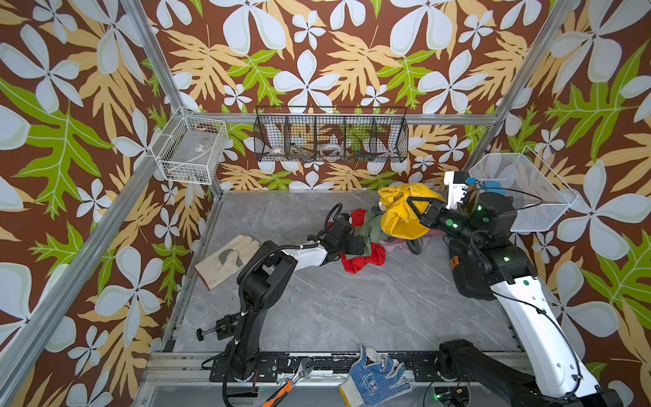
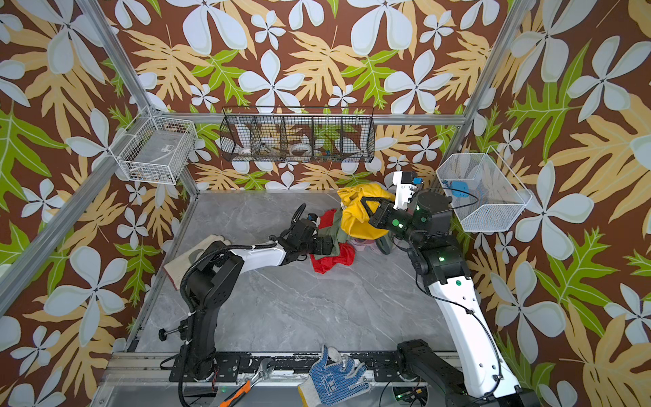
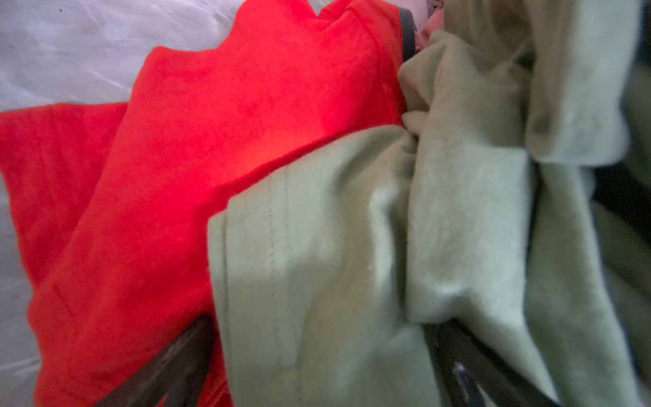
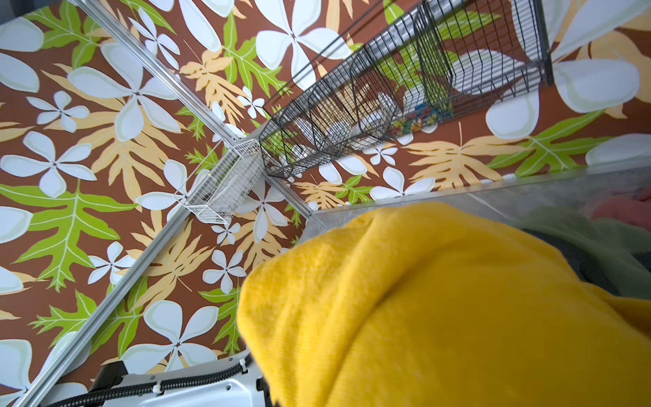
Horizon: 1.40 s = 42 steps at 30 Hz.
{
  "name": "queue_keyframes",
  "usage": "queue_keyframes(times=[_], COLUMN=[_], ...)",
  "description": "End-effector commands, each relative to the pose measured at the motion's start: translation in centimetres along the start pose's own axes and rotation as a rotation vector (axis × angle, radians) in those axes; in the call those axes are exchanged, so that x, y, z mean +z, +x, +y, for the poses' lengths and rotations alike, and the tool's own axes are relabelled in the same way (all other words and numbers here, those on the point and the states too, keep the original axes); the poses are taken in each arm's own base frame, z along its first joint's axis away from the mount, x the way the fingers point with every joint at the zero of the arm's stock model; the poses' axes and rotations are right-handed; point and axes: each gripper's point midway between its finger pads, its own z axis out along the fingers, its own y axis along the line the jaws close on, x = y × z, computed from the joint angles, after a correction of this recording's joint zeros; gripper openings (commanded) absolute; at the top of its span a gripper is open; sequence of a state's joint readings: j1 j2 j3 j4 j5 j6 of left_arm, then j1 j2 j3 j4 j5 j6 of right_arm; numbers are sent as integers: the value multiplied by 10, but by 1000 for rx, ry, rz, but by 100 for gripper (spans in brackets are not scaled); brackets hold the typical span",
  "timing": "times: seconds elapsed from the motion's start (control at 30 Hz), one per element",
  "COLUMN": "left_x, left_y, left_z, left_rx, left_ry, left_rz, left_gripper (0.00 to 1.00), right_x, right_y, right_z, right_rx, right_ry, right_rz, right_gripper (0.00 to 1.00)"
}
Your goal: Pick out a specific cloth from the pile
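The mustard-yellow cloth [image 1: 401, 215] [image 2: 355, 220] hangs bunched above the pile at the back of the table, with my right gripper [image 1: 413, 205] [image 2: 365, 203] shut on it. It fills the lower right of the right wrist view [image 4: 440, 310] and hides the jaws there. The pile [image 1: 366, 259] [image 2: 334, 259] lies below, with red, olive-green and pink cloths showing. My left gripper [image 1: 359, 245] [image 2: 327, 245] [image 3: 320, 326] is open and low on the pile. Its dark fingers [image 3: 169, 370] stand wide, one on the red cloth [image 3: 211, 123]. The olive-green cloth [image 3: 352, 229] lies between them.
A beige work glove [image 1: 225, 259] lies at the table's left edge. A blue dotted glove [image 1: 377, 377] and a wrench [image 1: 292, 380] rest on the front rail. A white mesh basket [image 1: 521, 190] hangs at the right, a black wire basket [image 1: 331, 137] on the back wall.
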<state>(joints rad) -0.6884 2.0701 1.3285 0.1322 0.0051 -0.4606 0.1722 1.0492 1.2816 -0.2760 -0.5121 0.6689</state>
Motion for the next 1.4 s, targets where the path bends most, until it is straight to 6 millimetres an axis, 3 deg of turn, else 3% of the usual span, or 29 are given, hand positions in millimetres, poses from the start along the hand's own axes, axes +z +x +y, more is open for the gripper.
queue_keyframes(times=[0.0, 0.13, 0.47, 0.77, 0.9, 1.13, 1.23, 1.37], left_x=[-4, -12, -44, -82, -105, -154, -174, -202], left_y=[1, -1, -23, -40, -47, -55, -51, -42], left_z=[2, 2, -3, -2, -4, -10, -22, -17], left_rx=[10, 7, -17, -39, -26, 23, 57, 52], left_ry=[-16, -18, -24, -37, -22, 49, 137, 159], left_rz=[9, 2, -66, -143, -202, -322, -344, -394], left_gripper=[100, 100, 100, 100, 100, 100, 100, 100], right_x=[-4, -1, 33, 53, 63, 96, 108, 121], right_y=[-24, -32, -15, 4, 15, 53, 61, 69], right_z=[12, 19, 34, 33, 32, 39, 38, 28], right_rx=[-67, -57, -44, -42, -36, -67, -73, -63], right_ry=[-19, -56, -152, -174, -174, -164, -157, -109], right_rz=[-82, -109, -46, 2, 28, 120, 144, 165], right_gripper=[0, 0, 0, 0, 0, 0, 0, 0])
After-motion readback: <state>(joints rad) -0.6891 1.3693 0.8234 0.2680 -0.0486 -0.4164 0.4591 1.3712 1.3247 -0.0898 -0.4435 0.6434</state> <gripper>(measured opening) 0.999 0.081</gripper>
